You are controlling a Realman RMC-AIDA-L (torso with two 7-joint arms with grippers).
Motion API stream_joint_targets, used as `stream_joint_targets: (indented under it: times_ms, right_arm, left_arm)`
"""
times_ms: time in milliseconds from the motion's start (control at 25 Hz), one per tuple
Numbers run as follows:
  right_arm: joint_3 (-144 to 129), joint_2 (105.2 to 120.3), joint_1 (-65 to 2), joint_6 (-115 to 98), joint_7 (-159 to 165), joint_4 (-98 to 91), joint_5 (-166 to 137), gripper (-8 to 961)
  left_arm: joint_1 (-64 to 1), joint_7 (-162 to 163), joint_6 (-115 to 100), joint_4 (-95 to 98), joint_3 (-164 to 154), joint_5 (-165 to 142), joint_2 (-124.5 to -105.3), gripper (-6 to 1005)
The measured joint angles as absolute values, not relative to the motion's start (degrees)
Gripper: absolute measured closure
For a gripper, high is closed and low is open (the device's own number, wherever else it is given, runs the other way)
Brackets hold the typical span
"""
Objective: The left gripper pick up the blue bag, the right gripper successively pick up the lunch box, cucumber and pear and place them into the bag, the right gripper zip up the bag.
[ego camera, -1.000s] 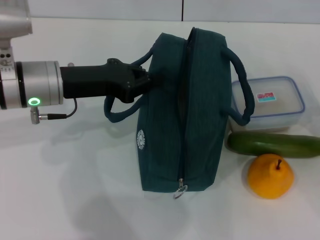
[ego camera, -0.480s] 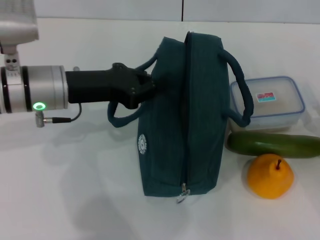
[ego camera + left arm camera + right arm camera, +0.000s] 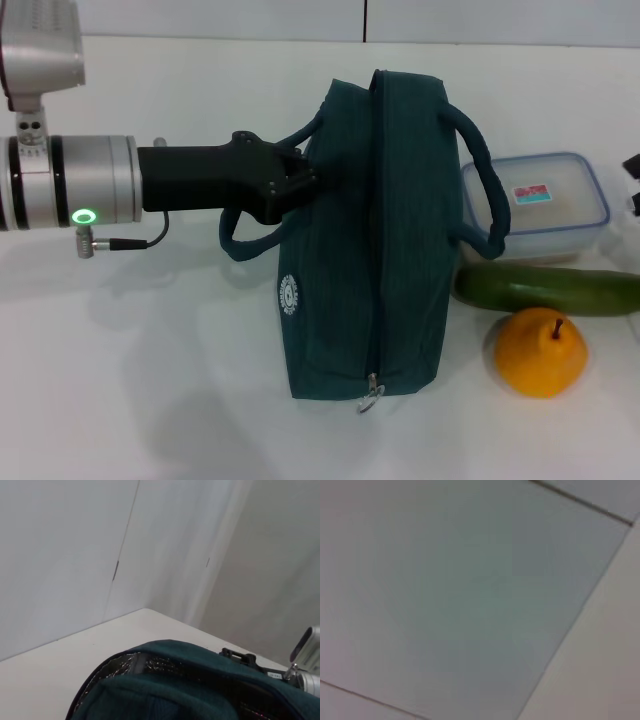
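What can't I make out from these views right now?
- Left gripper: in the head view its fingertips can't be made out against the bag side, though it is closed on the bag.
- Right gripper: only a dark sliver at the head view's right edge; the rest is cut off.
- Bag interior: the left wrist view shows only a strip of silver lining; the contents are hidden.
- Right wrist view: only wall, no objects.
- Lunch box: its near-left corner is behind the bag handle.

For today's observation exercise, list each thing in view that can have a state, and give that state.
blue bag: zip is open, left side held by the left gripper
left gripper: at the bag's near handle, fingers closed
lunch box: lid on, on the table
cucumber: whole, lying on the table
pear: on the table, stem up
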State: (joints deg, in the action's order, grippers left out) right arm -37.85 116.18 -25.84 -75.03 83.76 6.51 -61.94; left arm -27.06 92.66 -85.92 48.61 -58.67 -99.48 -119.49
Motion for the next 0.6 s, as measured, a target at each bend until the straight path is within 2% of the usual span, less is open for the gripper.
stream_joint_targets:
  times_ms: [600]
  right_arm:
    - [-37.77,116.18,-29.56,-73.83,88.36,7.25,-65.30,129]
  left_arm:
    - [-27.06,92.57,-85.95,48.68,-58.64,-99.48,-119.48,955]
